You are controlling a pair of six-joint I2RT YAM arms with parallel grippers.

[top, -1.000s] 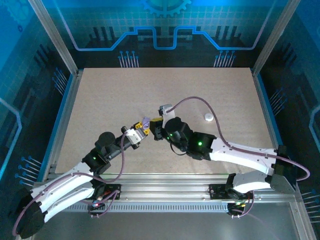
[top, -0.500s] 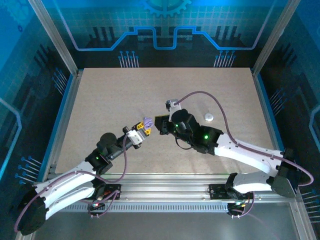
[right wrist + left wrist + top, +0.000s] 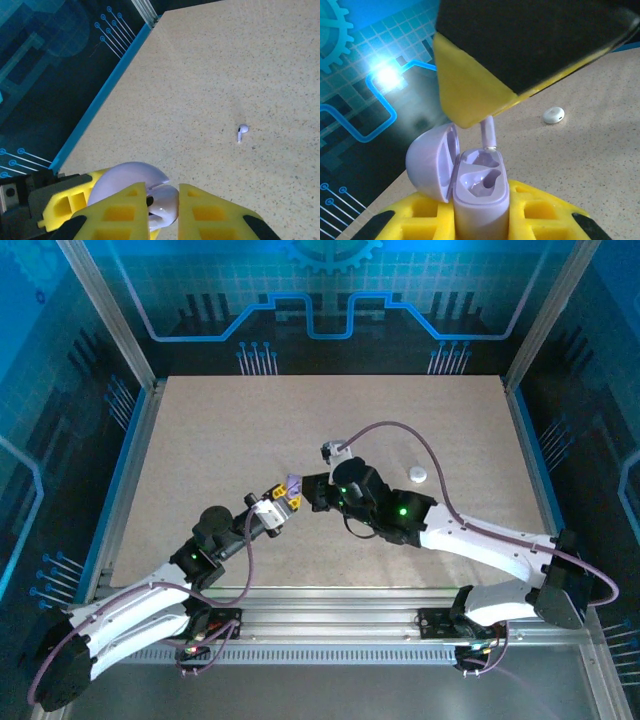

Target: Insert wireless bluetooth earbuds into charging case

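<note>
My left gripper (image 3: 284, 497) is shut on a pale lavender charging case (image 3: 480, 195) held upright, its lid (image 3: 427, 160) swung open to the left. Both sockets of the case look empty. My right gripper (image 3: 313, 492) is shut on a lavender earbud (image 3: 167, 207). The earbud's stem (image 3: 490, 134) points down, its tip at the rim of the far socket. In the right wrist view the case lid (image 3: 125, 176) sits just beyond my right gripper (image 3: 162, 202). Another pale earbud (image 3: 242, 131) lies loose on the table.
A small white round case (image 3: 417, 475) rests on the tan tabletop (image 3: 220, 440) to the right of both grippers, also seen as the white case (image 3: 553, 115) in the left wrist view. A blue rail (image 3: 107, 95) edges the table's left side.
The right gripper backed off to the right and up half a second ago, then came back left to the open case. The left gripper with the case edged slightly forward.
</note>
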